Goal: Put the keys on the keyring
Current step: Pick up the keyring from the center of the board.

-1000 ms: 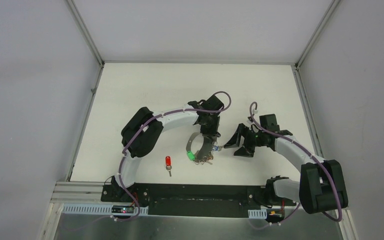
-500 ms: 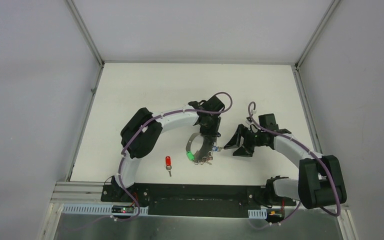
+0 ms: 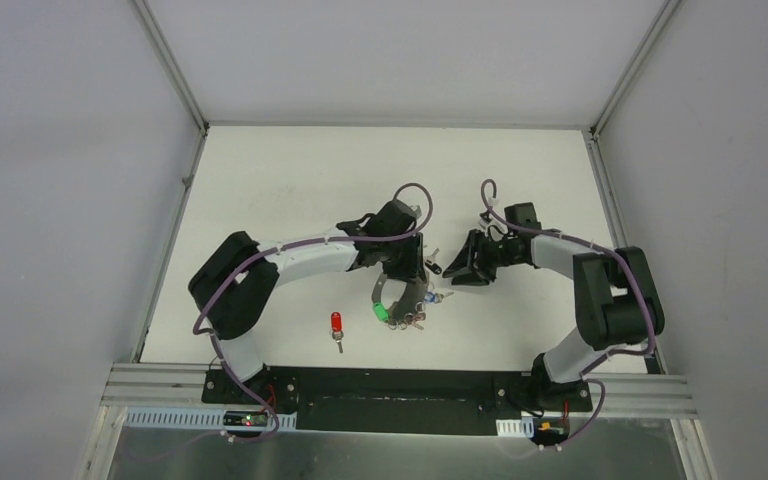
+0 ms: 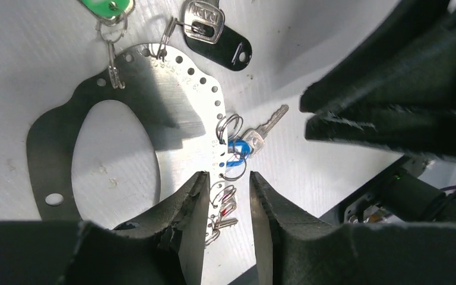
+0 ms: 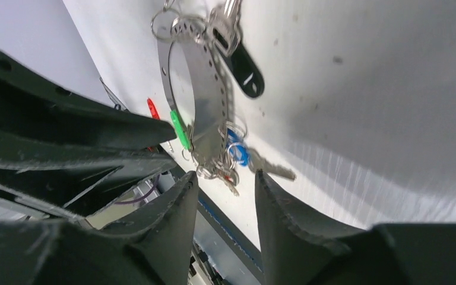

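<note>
Distance is what we weigh first. Nearest the arm bases, the red key [image 3: 337, 322] lies alone on the counter [image 3: 290, 180]. Its long axis runs roughly near to far, with the red head away from the bases and the blade toward them. It sits left of the keyring [image 4: 178, 107], well apart from it and not threaded on.

A little farther out, the keyring sits between the two grippers. A green key [image 4: 104, 7], a black fob [image 4: 225, 47] and a silver key [image 4: 265, 126] on a blue loop hang from its perforated rim. The left gripper [image 4: 228, 178] is over the ring's far end. Its jaws stand a narrow gap apart, with the rim's edge and small split rings showing in the gap. We cannot tell whether they actually pinch the metal. The right gripper [image 5: 225, 175] hovers just beside the ring on its right, jaws slightly parted with nothing between them.

We judge the left arm the nearer to the red key, though it is occupied at the ring. The right would have to reach across the ring.

Beyond, the counter is matte white, enclosed by pale walls.
</note>
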You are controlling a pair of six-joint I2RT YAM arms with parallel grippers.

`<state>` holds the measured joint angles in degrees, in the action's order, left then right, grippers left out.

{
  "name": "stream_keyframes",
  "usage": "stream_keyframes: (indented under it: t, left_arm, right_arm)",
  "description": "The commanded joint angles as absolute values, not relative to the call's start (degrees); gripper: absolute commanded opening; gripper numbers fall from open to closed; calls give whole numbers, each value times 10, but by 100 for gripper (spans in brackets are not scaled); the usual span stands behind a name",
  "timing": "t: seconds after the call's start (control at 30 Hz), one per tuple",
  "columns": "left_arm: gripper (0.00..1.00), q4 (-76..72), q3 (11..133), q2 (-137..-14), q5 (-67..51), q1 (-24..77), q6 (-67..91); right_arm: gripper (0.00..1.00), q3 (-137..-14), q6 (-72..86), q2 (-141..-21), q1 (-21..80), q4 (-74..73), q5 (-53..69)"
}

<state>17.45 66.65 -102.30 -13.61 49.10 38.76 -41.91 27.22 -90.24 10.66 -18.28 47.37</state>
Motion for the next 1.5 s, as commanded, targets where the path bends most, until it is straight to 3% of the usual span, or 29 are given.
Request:
stream_keyframes:
  t: [0.0,0.13,0.53,1.0,1.07,1.27,1.47]
  left_arm:
    - [33,29,604,-962,-156,478,428]
    - [32,8,603,-978,-192,477,410]
    - [19,46,621,-1020,-204,477,410]
    - [4,71,628,-1054,-196,477,428]
    - [6,75,632,-1055,-191,477,427]
    - [26,63,632,-1047,-195,477,414]
    - [30,27,621,-1051,-206,477,427]
  right_arm:
    - [40,-459,265,-959,115,-135,508]
    - [34,-474,264,-1003,140,-124,514]
    - [33,-484,274,-1066,173,-70,499]
    - [35,-499,243,-1033,177,-93,448]
    - [34,-503,244,-1040,178,-93,459]
    - [33,-496,258,-1042,178,-89,478]
    - [32,-468,283,-1014,173,-98,462]
